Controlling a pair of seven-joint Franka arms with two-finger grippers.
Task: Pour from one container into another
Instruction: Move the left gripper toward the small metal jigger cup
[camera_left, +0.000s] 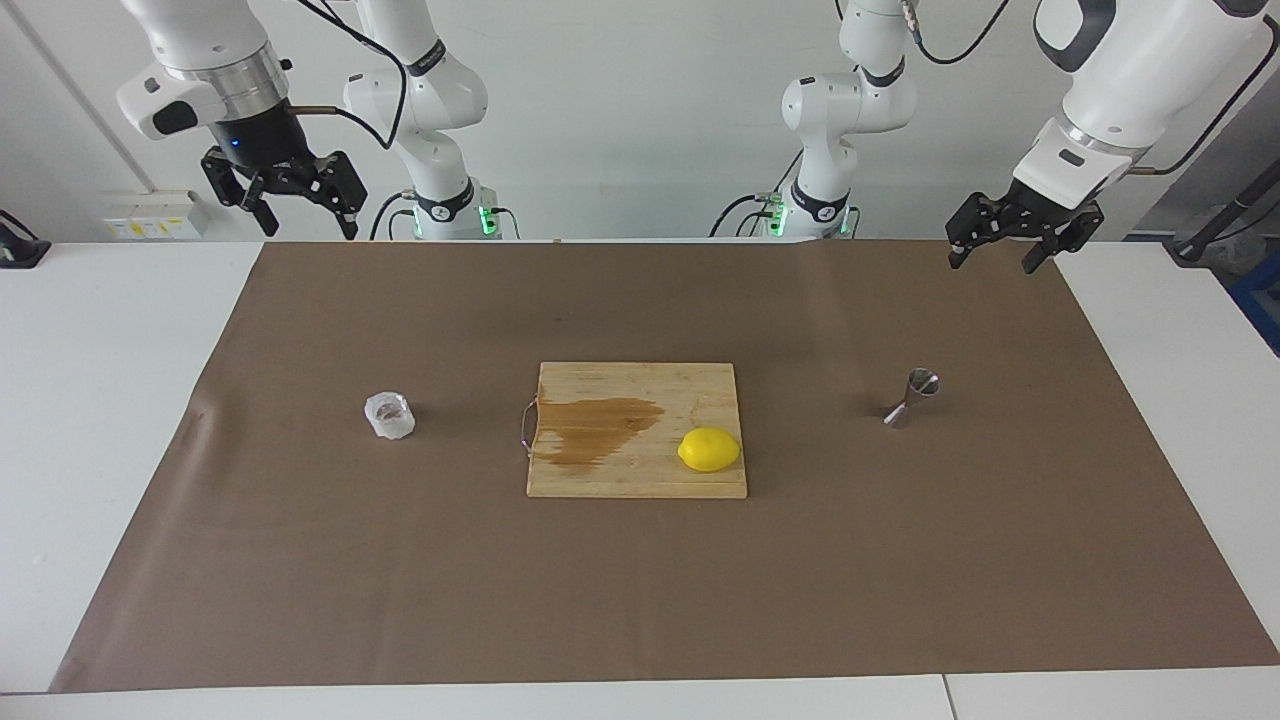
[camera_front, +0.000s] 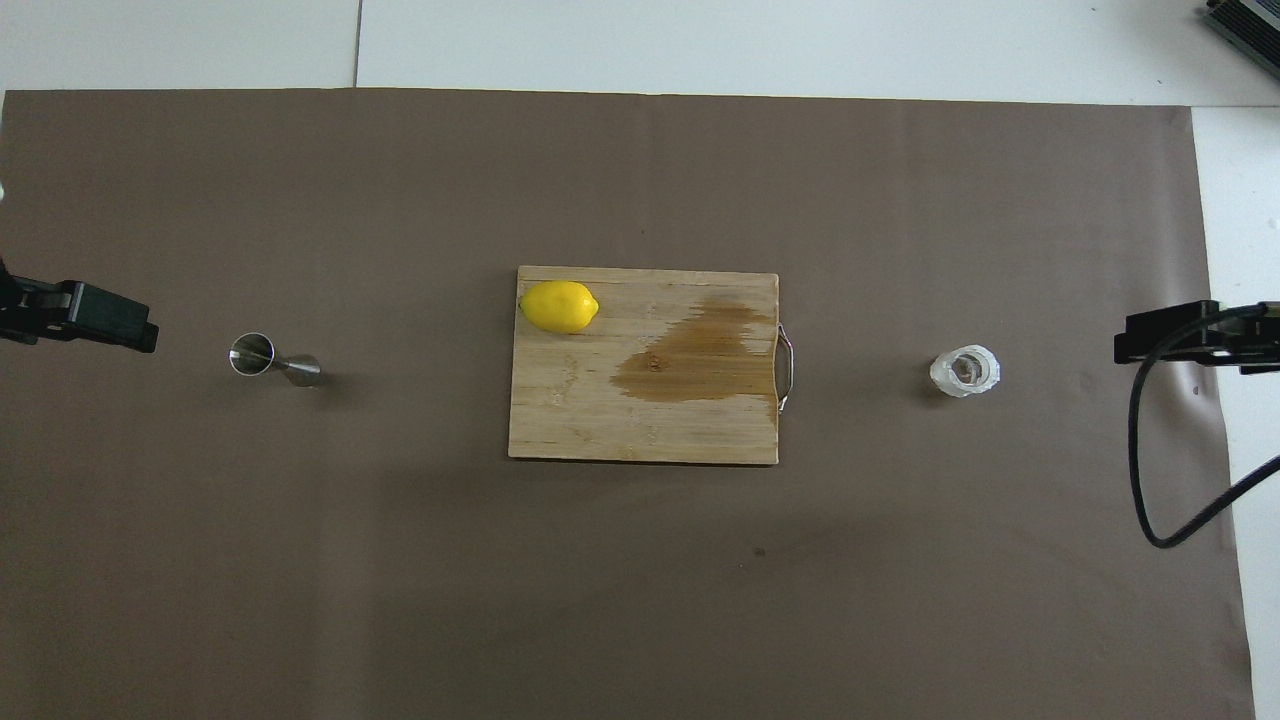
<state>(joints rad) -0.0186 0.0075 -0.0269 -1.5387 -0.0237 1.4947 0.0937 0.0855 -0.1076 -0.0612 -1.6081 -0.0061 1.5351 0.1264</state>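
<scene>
The small clear cup (camera_left: 389, 415) (camera_front: 966, 371), whitish with a brownish tint inside, stands upright on the brown mat toward the right arm's end of the table. The steel jigger (camera_left: 912, 397) (camera_front: 270, 358) stands on the mat toward the left arm's end. My right gripper (camera_left: 308, 225) hangs high over the mat's edge at its own end, open and empty, well apart from the cup. My left gripper (camera_left: 992, 262) is also raised and open with nothing in it, over the mat's edge at its own end, well clear of the jigger.
A wooden cutting board (camera_left: 700, 385) (camera_front: 560, 420) with a wire handle lies mid-table between cup and jigger. It bears a brown wet stain (camera_left: 595, 428) and a yellow lemon (camera_left: 709, 450) (camera_front: 559, 306). The brown mat (camera_left: 640, 600) covers most of the white table.
</scene>
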